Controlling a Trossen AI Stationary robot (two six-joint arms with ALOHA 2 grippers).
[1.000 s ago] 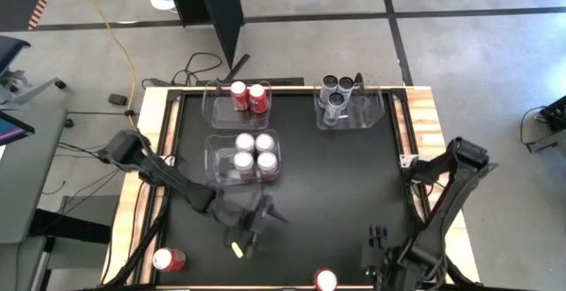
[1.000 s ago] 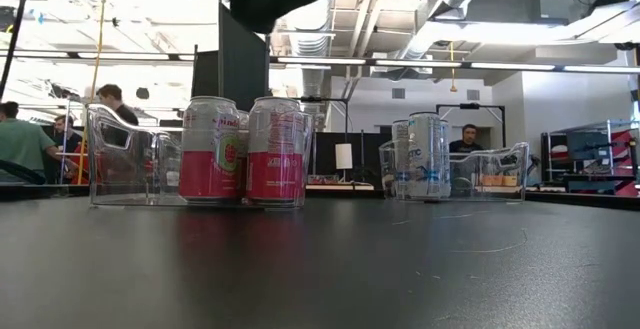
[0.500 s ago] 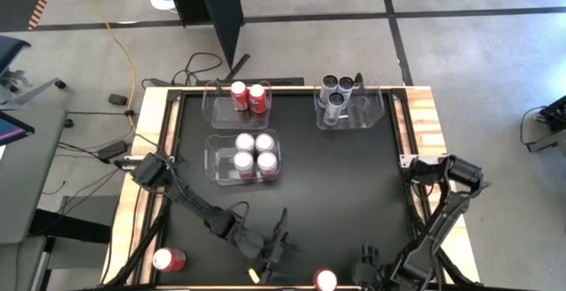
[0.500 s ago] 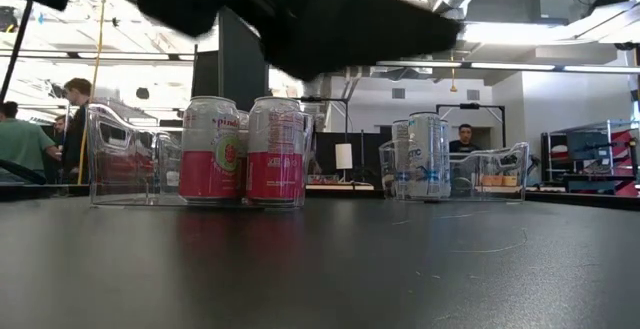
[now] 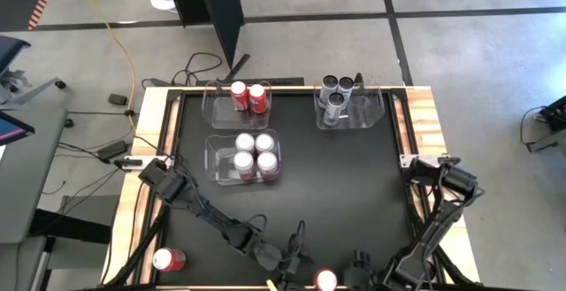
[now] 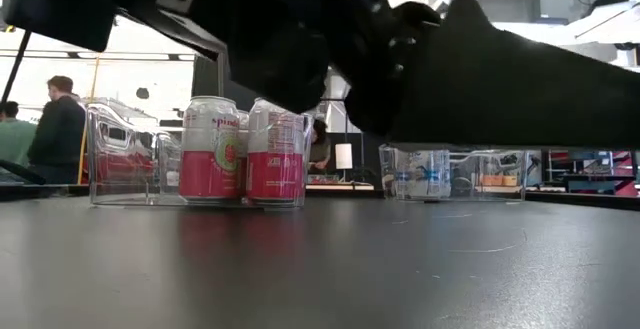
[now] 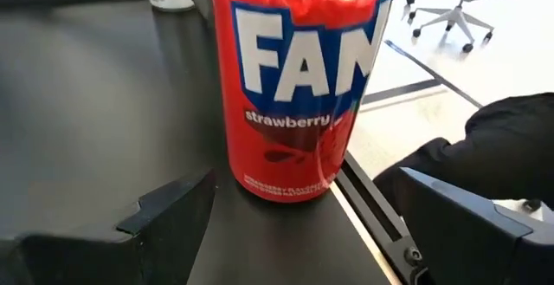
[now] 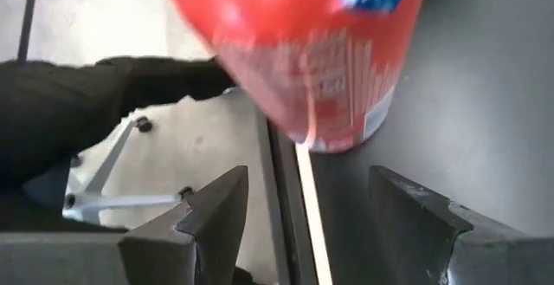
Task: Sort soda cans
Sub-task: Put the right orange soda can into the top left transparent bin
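A red soda can [image 5: 325,279] stands upright on its base at the table's near edge; its label [image 7: 299,86] fills the left wrist view. My left gripper [image 7: 303,233] is open just to the can's left [image 5: 294,260], with the can ahead of its fingers. My right gripper [image 8: 307,224] is open just to the can's right [image 5: 358,263], and the same can [image 8: 303,51] stands ahead of it. Neither gripper touches the can. A second red can [image 5: 168,259] stands at the near left corner.
Three clear bins stand farther back. One holds two red cans [image 5: 248,96], one holds several pink-and-white cans [image 5: 254,154], also seen in the low view [image 6: 242,151], and one holds silver cans [image 5: 337,92]. The table's near edge [image 7: 372,224] runs right beside the can. People stand in the room beyond.
My left gripper has swept from the table's middle toward the near edge and rightward, sinking, up to the red can. My right gripper has moved down and a little leftward toward the same can. No can has moved.
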